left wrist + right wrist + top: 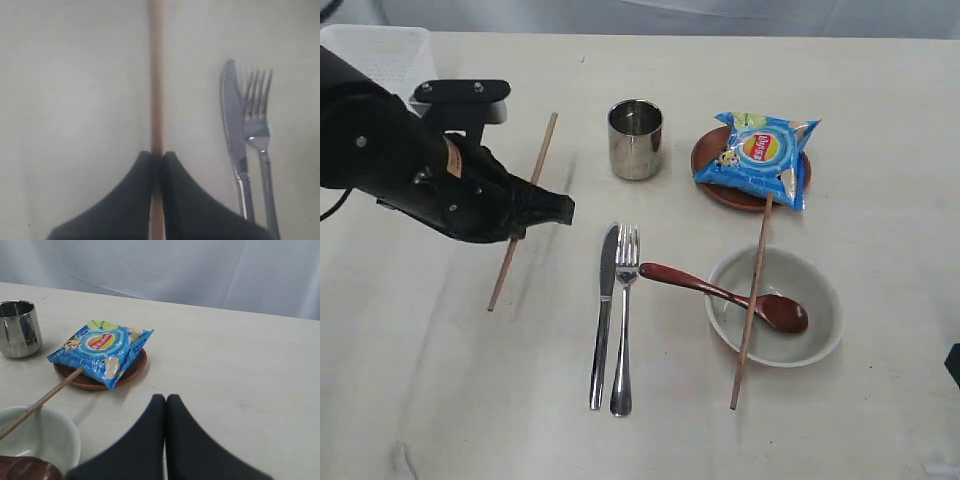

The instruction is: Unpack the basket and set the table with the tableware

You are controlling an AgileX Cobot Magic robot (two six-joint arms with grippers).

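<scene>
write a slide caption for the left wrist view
Left jaws pinch a wooden chopstick; a steel knife and fork lie side by side on the cream table.

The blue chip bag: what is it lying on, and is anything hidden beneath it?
The blue chip bag lies on a small brown plate, whose rim shows around its edges. The bag covers the plate's middle, so anything else lying there cannot be seen.

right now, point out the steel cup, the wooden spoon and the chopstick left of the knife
steel cup (635,150), exterior view, on its side wall
wooden spoon (705,287), exterior view, midway along its handle
left chopstick (156,90), left wrist view, on the bare shaft
</scene>
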